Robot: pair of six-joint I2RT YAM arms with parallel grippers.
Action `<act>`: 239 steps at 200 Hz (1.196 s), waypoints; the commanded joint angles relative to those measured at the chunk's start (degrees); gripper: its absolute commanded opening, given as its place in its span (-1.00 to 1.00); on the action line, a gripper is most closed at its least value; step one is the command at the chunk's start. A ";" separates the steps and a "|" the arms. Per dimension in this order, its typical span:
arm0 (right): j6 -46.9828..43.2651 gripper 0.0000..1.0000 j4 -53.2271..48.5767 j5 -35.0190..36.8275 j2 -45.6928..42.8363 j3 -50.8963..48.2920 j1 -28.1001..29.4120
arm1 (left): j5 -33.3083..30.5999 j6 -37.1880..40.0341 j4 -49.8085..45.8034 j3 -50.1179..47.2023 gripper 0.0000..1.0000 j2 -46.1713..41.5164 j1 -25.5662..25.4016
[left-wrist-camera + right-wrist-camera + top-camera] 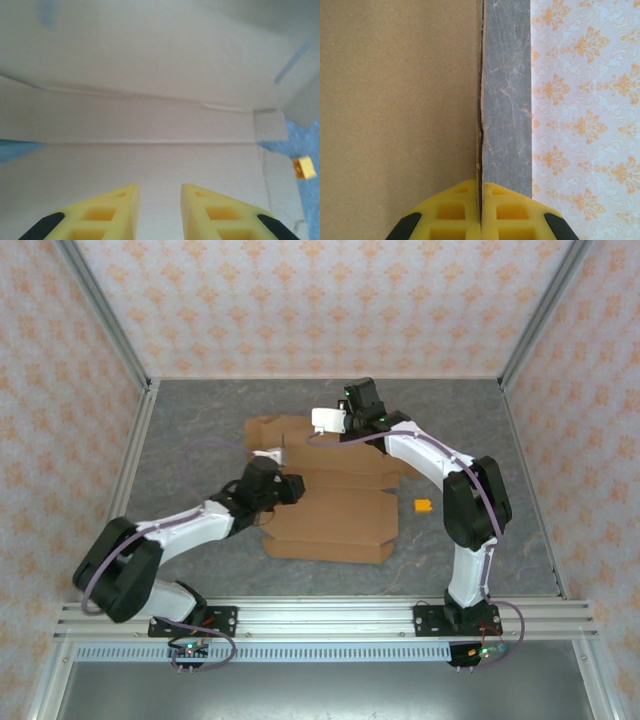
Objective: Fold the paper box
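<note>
Cardboard at the middle of the grey table [190,460]: paper box [335,525], plain brown, die-cut, mostly spread flat with creases and flaps showing, long side running 9 to 3 o'clock in the top view. Left pincer [160,210] over the sheet's 9 o'clock side, yellow fingers [127,200] parted by a narrow gap, nothing between them, pale cardboard with fold lines lying just ahead toward 12 o'clock. Right pincer [481,215] at the sheet's 12 o'clock edge, fingertips pressed together with a thin cardboard edge running straight into the seam, so clamped on the paper box; brown panel at 9 o'clock of that seam, strip of grey table and patterned wall [585,120] at 3 o'clock. Small orange block [423,506] on the table just off the sheet's 3 o'clock edge, apart from both pincers.
</note>
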 commanded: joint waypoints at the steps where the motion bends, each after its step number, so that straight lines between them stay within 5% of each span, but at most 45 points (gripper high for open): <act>1: -2.02 -1.00 6.27 1.01 -2.77 -0.93 -0.28 | -2.13 2.95 -7.41 -2.00 -0.41 -6.26 5.36; 48: -3.17 -1.00 12.39 1.69 -3.40 -2.50 -0.64 | -2.17 7.34 -7.13 -2.24 -0.15 -12.08 17.39; 96: -5.75 -1.00 21.85 1.62 -4.82 -7.76 -0.46 | 1.43 8.78 -1.45 1.28 -0.09 -5.17 26.16; 239: -11.65 -1.00 48.52 3.48 -5.07 -23.42 1.48 | 10.06 19.83 4.58 5.78 0.13 3.14 26.81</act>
